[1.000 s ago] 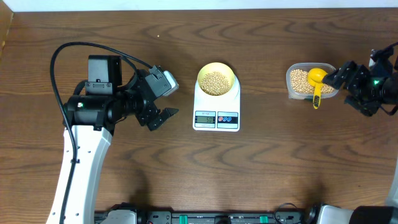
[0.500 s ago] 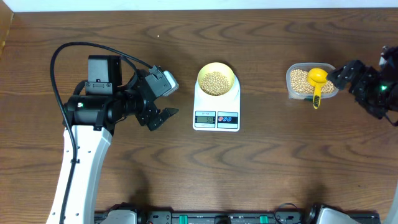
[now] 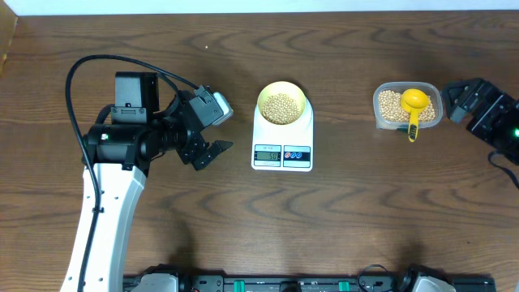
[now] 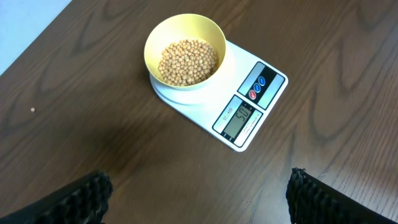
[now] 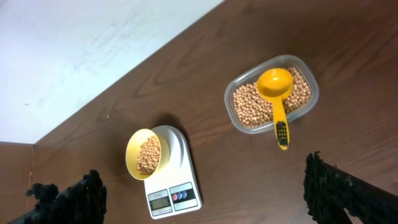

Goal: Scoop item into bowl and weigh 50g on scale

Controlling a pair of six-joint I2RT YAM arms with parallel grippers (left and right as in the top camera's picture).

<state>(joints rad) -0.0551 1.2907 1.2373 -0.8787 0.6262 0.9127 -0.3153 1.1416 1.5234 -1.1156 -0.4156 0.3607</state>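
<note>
The pale yellow bowl [image 3: 281, 91] holds tan beans [image 3: 281, 108] and stands on the white scale [image 3: 282, 152], whose display is lit. In the left wrist view the bowl [image 4: 155, 43] with its beans [image 4: 188, 59] sits on the scale [image 4: 273, 78]. My left gripper [image 3: 209, 130] hovers open to the left of the scale with nothing between its fingers [image 4: 84, 196]. My right gripper [image 3: 452, 101] stands open and empty just right of the bean tub. From the right wrist I see the bowl [image 5: 134, 152] and the scale [image 5: 180, 149] far off.
A clear plastic tub [image 3: 378, 96] of beans stands at the right, with a yellow scoop [image 3: 413, 104] lying across it, its handle pointing toward the table's front. The right wrist view shows the same tub [image 5: 231, 99] and scoop [image 5: 275, 84]. A cable loops over the left arm.
My right gripper has drawn back to the right, away from the scoop's handle and the tub. The scoop stays in the tub. The left arm has not moved.
</note>
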